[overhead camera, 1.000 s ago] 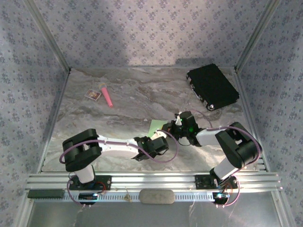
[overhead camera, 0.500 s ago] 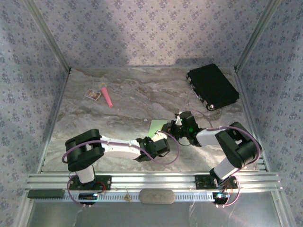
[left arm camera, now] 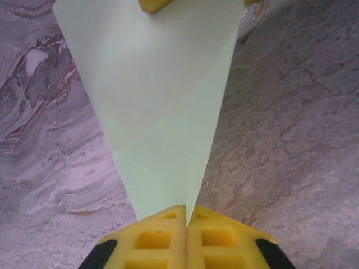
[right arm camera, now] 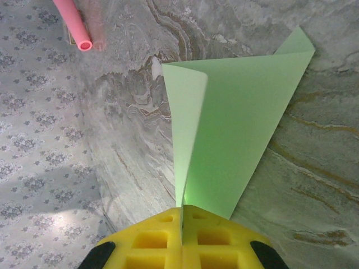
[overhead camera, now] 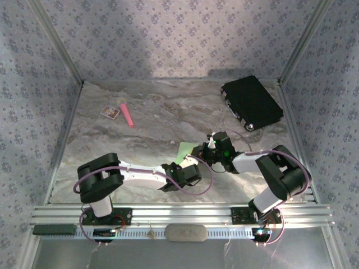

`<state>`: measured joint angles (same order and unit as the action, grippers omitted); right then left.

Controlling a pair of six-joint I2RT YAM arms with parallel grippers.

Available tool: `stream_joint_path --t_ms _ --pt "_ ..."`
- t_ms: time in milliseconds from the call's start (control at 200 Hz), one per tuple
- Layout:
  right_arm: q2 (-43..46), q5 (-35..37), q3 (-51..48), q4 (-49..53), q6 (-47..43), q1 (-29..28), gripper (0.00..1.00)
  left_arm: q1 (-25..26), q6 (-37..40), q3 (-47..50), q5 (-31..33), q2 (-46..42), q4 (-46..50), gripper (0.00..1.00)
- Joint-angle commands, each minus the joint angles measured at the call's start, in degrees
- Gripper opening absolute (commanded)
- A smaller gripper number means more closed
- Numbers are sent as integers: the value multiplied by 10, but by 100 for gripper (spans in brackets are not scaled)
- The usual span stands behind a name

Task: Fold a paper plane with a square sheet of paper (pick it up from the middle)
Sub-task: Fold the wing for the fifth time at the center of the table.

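The square sheet of paper (overhead camera: 184,151) is lime green and folded into a tapering wedge, held just above the marble table near the middle front. In the left wrist view the sheet (left arm camera: 162,106) narrows toward my left gripper (left arm camera: 186,217), which is shut on its pointed end. In the right wrist view the sheet (right arm camera: 241,123) stands folded along a crease, and my right gripper (right arm camera: 182,212) is shut on its lower edge. From above, the left gripper (overhead camera: 189,162) and right gripper (overhead camera: 199,151) meet at the paper from opposite sides. A yellow fingertip (left arm camera: 153,5) of the right gripper shows at the sheet's far edge.
A black case (overhead camera: 252,103) lies at the back right. A pink stick (overhead camera: 127,115) and a small white card (overhead camera: 110,112) lie at the back left; the stick (right arm camera: 72,23) also appears in the right wrist view. Patterned walls enclose the table.
The left gripper has closed onto the narrow end of the paper. Both arms and the paper have hardly shifted.
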<state>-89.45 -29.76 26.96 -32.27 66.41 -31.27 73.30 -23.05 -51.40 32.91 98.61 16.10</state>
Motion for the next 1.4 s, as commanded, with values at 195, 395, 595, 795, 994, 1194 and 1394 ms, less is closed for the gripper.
stream_joint_path --t_ms 195,395,595,795,994,1194,1394 --pt "51 19 8 72 -34 15 15 -7 1 7 -44 -30 -24 0" --pt "139 30 -3 144 -56 52 30 -64 -5 60 -186 -82 -100 0" --pt "206 47 -22 181 -62 67 32 -120 -16 99 -315 -108 -173 0" --pt "231 54 -37 182 -57 69 33 -149 -26 112 -371 -103 -199 0" --pt "230 52 -46 174 -55 69 32 -179 -43 128 -427 -94 -238 0" --pt "228 51 -53 164 -53 68 32 -200 -56 135 -490 -71 -276 0" --pt "221 52 -54 156 -53 62 31 -221 -77 142 -538 -43 -316 0"
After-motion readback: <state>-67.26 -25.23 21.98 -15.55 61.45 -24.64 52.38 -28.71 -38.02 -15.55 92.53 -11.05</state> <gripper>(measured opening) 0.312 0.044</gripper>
